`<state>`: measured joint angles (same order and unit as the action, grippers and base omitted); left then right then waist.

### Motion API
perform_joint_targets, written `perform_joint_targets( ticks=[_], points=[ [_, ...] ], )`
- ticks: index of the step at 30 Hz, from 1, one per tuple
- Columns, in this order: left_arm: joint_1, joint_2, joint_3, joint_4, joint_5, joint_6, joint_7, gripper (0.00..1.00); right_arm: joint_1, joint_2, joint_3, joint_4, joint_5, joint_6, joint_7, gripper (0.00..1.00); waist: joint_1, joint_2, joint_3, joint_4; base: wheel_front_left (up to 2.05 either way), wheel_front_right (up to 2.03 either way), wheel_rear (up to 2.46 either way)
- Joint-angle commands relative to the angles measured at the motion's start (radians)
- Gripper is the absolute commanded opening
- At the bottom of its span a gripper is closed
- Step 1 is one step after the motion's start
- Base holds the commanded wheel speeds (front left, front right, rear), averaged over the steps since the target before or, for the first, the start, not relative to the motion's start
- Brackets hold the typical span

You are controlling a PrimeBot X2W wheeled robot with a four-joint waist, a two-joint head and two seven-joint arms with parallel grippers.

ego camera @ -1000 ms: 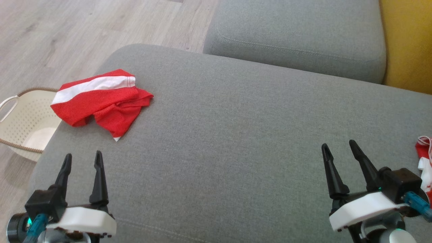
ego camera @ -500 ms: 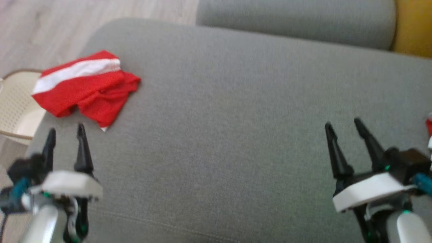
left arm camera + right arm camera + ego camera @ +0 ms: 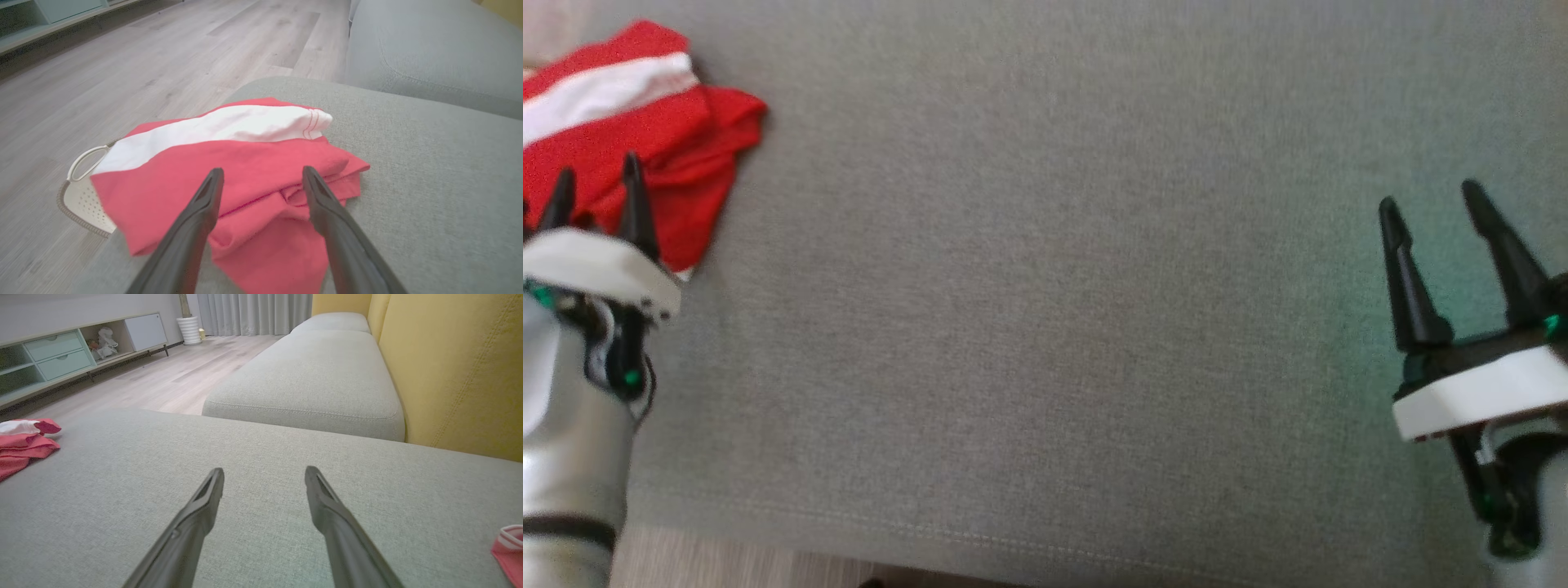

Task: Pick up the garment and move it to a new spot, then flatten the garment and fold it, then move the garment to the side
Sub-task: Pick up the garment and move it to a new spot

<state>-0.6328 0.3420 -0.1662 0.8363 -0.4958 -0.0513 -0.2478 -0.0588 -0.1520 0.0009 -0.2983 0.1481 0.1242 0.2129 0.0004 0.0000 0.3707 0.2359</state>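
Note:
The garment (image 3: 637,135) is red with a white band, folded into a loose bundle at the far left corner of the grey sofa cushion (image 3: 1045,310). My left gripper (image 3: 595,175) stands open just in front of it, its two tips over the red cloth's near edge. In the left wrist view the garment (image 3: 245,163) lies between and beyond the spread fingers (image 3: 204,196). My right gripper (image 3: 1427,200) is open over bare cushion at the right, with nothing between its fingers. The right wrist view shows the garment (image 3: 24,443) far off to the left.
A cream perforated basket (image 3: 81,192) sits on the wooden floor (image 3: 122,81) beside the cushion's left corner. A second grey cushion (image 3: 310,375) and a yellow backrest (image 3: 461,371) lie beyond. Another red and white cloth (image 3: 508,547) peeks in at the right.
The head camera has tilted down, so the whole scene slid upward. My left gripper has closed in on the garment, its tips now over the red cloth. Both grippers stay open.

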Motion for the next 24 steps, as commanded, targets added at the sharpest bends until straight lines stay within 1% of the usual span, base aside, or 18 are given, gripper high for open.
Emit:
perform_joint_targets(
  ticks=[1,4,7,8,9,10,11,14,16,19,21,24],
  points=[
    [-0.078,0.065,0.008,0.049,0.018,-0.018,0.007,1.0,-0.035,-0.027,0.015,-0.059,-0.004,0.007,0.014,1.0,-0.0004,0.0,0.072,-0.019,0.0,0.0,0.0],
    [-0.152,0.076,-0.021,0.154,0.038,-0.033,0.031,1.0,-0.048,-0.039,0.015,-0.076,0.002,0.007,0.026,1.0,-0.0004,0.0,0.1,-0.026,0.0,0.0,0.0],
    [-0.203,0.083,-0.03,0.247,0.041,-0.036,0.063,1.0,-0.056,-0.047,0.016,-0.085,0.006,0.007,0.033,1.0,-0.0004,0.0,0.118,-0.032,0.0,0.0,0.0],
    [-0.215,0.087,-0.039,0.275,0.048,-0.036,0.077,0.93,-0.057,-0.048,0.017,-0.085,0.007,0.007,0.033,1.0,-0.0004,0.0,0.12,-0.034,0.0,0.0,0.0],
    [-0.227,0.09,-0.046,0.296,0.054,-0.035,0.082,0.48,-0.059,-0.047,0.018,-0.085,0.009,0.007,0.033,1.0,-0.0004,0.0,0.121,-0.035,0.0,0.0,0.0],
    [-0.237,0.093,-0.05,0.311,0.059,-0.032,0.075,0.13,-0.06,-0.046,0.018,-0.084,0.011,0.007,0.033,1.0,-0.0004,0.0,0.123,-0.038,0.0,0.0,0.0],
    [-0.245,0.095,-0.054,0.324,0.062,-0.03,0.068,0.0,-0.062,-0.044,0.019,-0.083,0.013,0.007,0.032,1.0,-0.0004,0.0,0.123,-0.039,0.0,0.0,0.0],
    [-0.26,0.094,-0.045,0.337,0.053,-0.032,0.041,0.0,-0.066,-0.039,0.018,-0.077,0.017,0.007,0.028,1.0,-0.0004,0.0,0.119,-0.042,0.0,0.0,0.0],
    [-0.269,0.092,-0.017,0.337,0.026,-0.035,0.012,0.0,-0.071,-0.036,0.016,-0.073,0.017,0.007,0.018,1.0,-0.0004,0.0,0.109,-0.042,0.0,0.0,0.0],
    [-0.262,0.099,0.0,0.309,0.017,-0.043,-0.009,0.0,-0.074,-0.027,0.013,-0.062,0.016,0.007,0.001,1.0,-0.0004,0.0,0.081,-0.044,0.0,0.0,0.0],
    [-0.25,0.109,0.014,0.26,0.022,-0.044,-0.013,0.0,-0.075,-0.022,0.011,-0.053,0.013,0.007,-0.011,1.0,-0.0004,0.0,0.056,-0.044,0.0,0.0,0.0],
    [-0.2,0.119,0.048,0.126,0.046,-0.032,-0.013,0.0,-0.07,-0.011,0.007,-0.036,0.013,0.007,-0.032,1.0,-0.0004,0.0,0.01,-0.043,0.0,0.0,0.0]
  ],
)
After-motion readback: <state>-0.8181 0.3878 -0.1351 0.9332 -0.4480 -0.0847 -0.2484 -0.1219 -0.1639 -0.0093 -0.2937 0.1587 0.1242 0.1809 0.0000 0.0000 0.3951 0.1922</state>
